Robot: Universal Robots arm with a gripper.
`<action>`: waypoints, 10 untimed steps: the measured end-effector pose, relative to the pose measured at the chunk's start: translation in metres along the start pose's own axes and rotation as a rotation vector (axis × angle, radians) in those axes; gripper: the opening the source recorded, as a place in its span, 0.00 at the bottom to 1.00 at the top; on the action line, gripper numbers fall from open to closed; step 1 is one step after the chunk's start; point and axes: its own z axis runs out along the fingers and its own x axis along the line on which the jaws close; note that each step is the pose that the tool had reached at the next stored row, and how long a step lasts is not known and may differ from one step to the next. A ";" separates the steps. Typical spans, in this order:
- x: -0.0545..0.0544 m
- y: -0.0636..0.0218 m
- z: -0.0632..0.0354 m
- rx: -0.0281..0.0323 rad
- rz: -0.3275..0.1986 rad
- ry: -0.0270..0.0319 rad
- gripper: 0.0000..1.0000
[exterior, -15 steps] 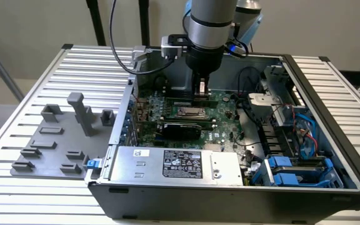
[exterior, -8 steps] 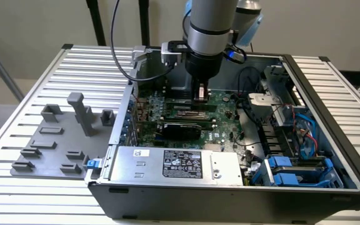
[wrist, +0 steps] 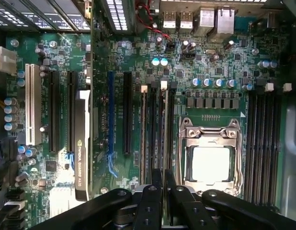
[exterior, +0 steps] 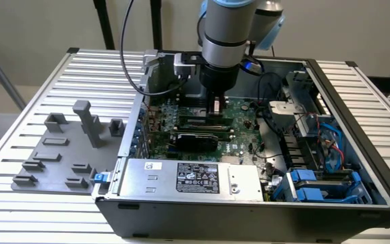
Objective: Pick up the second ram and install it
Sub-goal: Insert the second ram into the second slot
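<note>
Gripper: we see the gripper (exterior: 217, 111) lowered into the open computer case (exterior: 249, 216), over the motherboard (wrist: 220, 52).
Hand state: in the wrist view its fingers (wrist: 155, 191) stand narrow, close together, pinching the top edge of the second ram (wrist: 165, 129).
Second ram: we see it edge-on, as a thin pale strip running along one of the long memory slots, between the black expansion slots and the processor socket (wrist: 210, 160). We cannot tell whether it is pressed fully home.
Neighbouring slot: we see another pale strip (wrist: 143, 129) lying along a parallel slot just beside it.
Graphics card: we see the black graphics card (wrist: 82, 143) standing in an expansion slot, well apart from the fingers.
Power supply: we see the grey power supply (exterior: 188, 175) along the near side of the case.
Fixture tray: we see the grey fixture tray (exterior: 53, 152) on the ribbed table (exterior: 46, 218), at the exterior view's left of the case.
</note>
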 end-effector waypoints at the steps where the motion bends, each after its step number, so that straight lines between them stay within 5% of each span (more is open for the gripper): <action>1: 0.000 0.0004 0.0018 0.0000 0.000 0.0000 0.14; 10: 0.001 0.0013 0.0137 -0.0001 -0.003 -0.0004 0.14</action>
